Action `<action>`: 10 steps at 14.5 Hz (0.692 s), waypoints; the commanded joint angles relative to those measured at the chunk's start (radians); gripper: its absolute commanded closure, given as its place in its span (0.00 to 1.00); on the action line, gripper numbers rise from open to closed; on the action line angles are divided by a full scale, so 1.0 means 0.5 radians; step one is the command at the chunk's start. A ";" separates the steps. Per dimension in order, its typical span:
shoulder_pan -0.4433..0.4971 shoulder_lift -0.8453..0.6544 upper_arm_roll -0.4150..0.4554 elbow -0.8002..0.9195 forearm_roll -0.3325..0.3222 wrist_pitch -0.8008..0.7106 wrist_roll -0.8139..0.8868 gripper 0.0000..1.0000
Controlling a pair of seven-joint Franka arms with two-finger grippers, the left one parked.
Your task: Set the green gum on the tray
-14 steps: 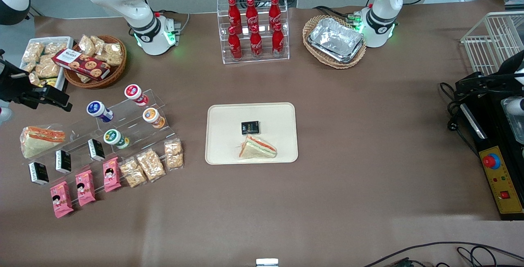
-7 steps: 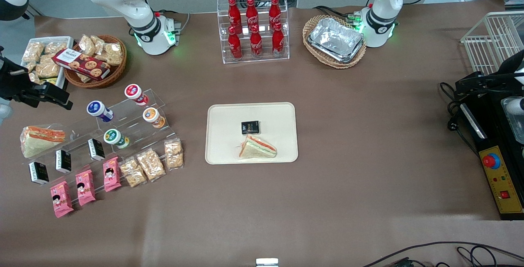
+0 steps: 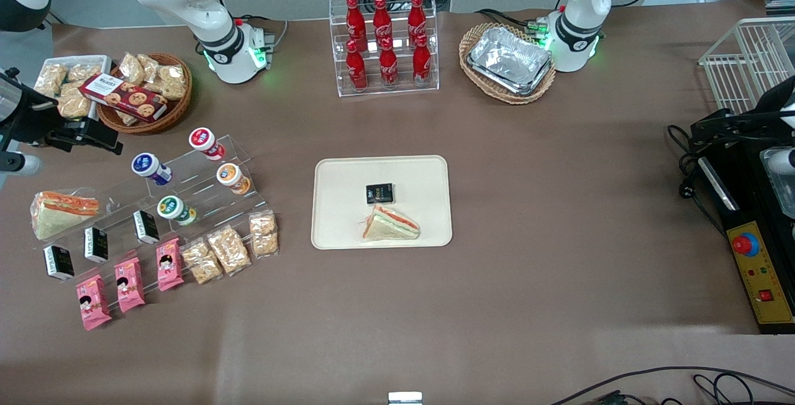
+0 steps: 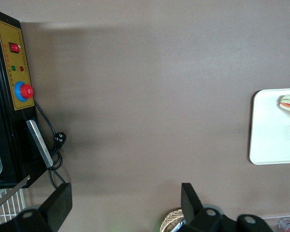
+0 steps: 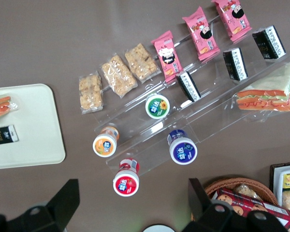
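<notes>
- Black 2-finger pincer [image 3: 93,135] hangs above the surface's working-arm end, fingers spread wide, holding nothing.
- Small white green-lidded gum canister [image 3: 173,209] sits on the clear stepped stand [image 3: 205,191].
- Cream rectangular tray [image 3: 428,172] lies well apart, open brown surface [image 3: 546,206] between.

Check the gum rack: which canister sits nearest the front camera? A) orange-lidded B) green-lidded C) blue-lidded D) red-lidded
B: the green gum sits on the middle step of the clear rack, nearer the front camera than the orange-lidded canister, blue-lidded canister and red-lidded canister. The gripper, open, hovers apart from the rack, toward the working arm's end of the table; the tray holds no gum.
</notes>
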 commanded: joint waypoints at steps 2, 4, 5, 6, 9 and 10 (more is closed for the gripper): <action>0.001 -0.221 0.046 -0.238 -0.013 -0.019 -0.018 0.00; -0.002 -0.285 0.046 -0.309 -0.020 0.011 -0.018 0.00; -0.002 -0.316 0.046 -0.367 -0.017 0.054 -0.018 0.00; -0.005 -0.362 0.046 -0.450 -0.017 0.136 -0.021 0.00; -0.008 -0.408 0.037 -0.650 -0.020 0.400 -0.137 0.00; -0.008 -0.402 0.037 -0.690 -0.020 0.474 -0.165 0.00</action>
